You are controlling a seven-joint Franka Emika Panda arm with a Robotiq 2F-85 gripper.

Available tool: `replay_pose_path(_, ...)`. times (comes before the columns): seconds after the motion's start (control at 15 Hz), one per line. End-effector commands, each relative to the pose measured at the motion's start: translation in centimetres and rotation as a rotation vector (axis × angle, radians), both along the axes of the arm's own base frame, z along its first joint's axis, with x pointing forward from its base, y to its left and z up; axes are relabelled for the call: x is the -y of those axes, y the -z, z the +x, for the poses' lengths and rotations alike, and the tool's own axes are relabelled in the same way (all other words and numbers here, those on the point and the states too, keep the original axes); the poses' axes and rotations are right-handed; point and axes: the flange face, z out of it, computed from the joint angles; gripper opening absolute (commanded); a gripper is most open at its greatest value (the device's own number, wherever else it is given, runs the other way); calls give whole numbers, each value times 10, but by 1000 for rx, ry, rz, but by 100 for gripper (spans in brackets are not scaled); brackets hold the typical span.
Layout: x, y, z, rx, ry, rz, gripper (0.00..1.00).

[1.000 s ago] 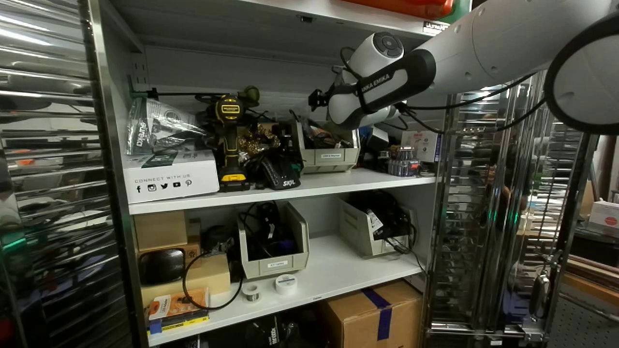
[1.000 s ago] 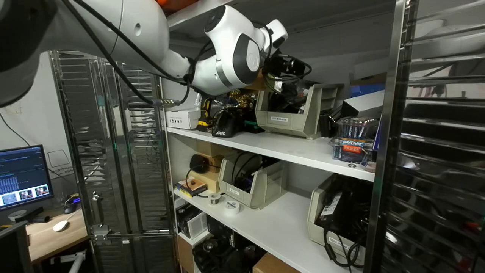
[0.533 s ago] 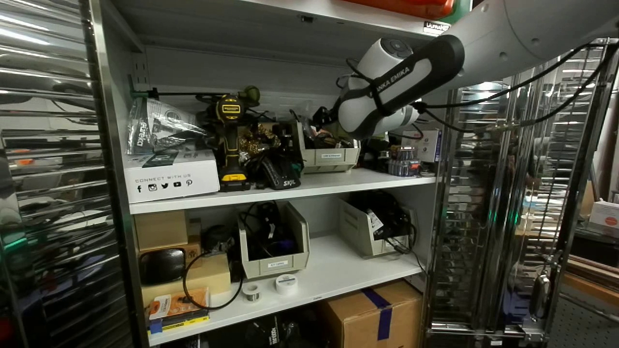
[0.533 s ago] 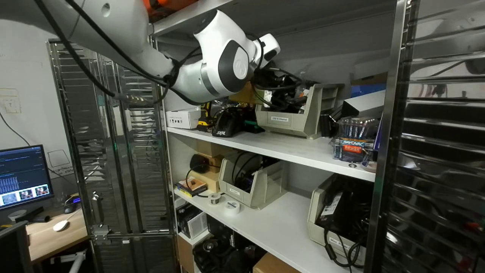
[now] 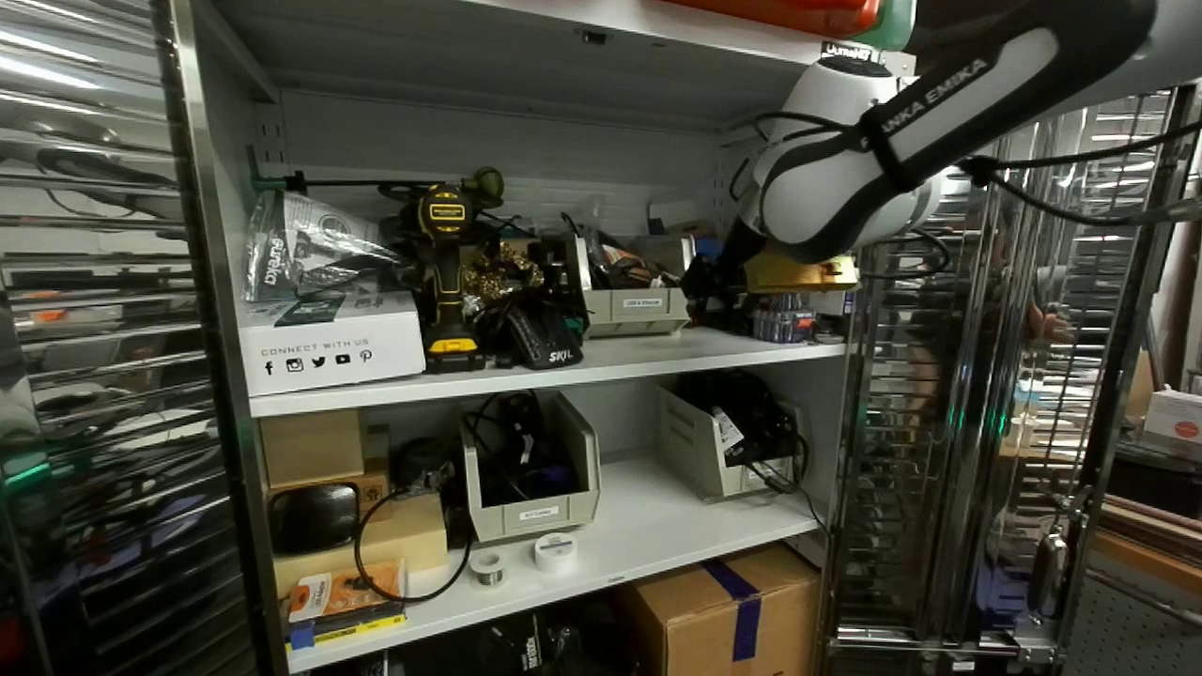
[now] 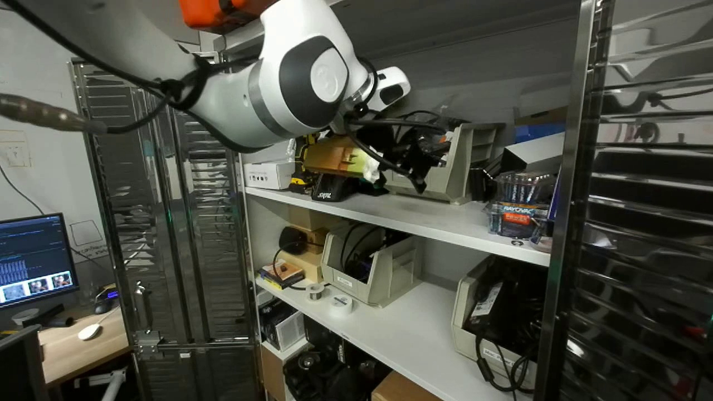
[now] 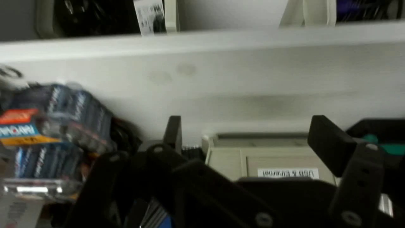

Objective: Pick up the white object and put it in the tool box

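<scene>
A round white roll lies flat near the front of the lower shelf, and it also shows in an exterior view. It is out of the wrist view. I cannot tell which container is the tool box; open grey bins stand on both shelves. The upper bin, labelled USB & Ethernet, also shows in the wrist view. The lower left bin stands just behind the roll. My gripper is open and empty, pointing down before the upper bin, above and apart from the roll. It also shows in an exterior view.
A spool lies left of the roll. A bin with cables stands right on the lower shelf. Battery packs, a drill and a black SKIL item stand on the upper shelf. Metal doors flank the cabinet.
The arm has drawn back from the upper shelf. My gripper has moved down, rightward in an exterior view, and tilted more downward. The roll and the bins have not moved.
</scene>
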Motion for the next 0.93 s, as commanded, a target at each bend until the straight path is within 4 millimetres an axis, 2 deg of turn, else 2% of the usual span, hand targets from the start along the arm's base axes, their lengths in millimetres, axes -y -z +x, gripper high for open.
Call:
replay_pose_path(0.0,5,-11,-75,-173,-72,31,100)
replay_pose_path(0.47,29,-24,-209,-644,-154,160,100)
replay_pose_path(0.73,45,-45,-271,-898,-161,254,100)
replay_pose_path(0.8,44,-29,-247,-852,-136,217,100)
replay_pose_path(0.87,45,-33,-255,-860,-135,225,100)
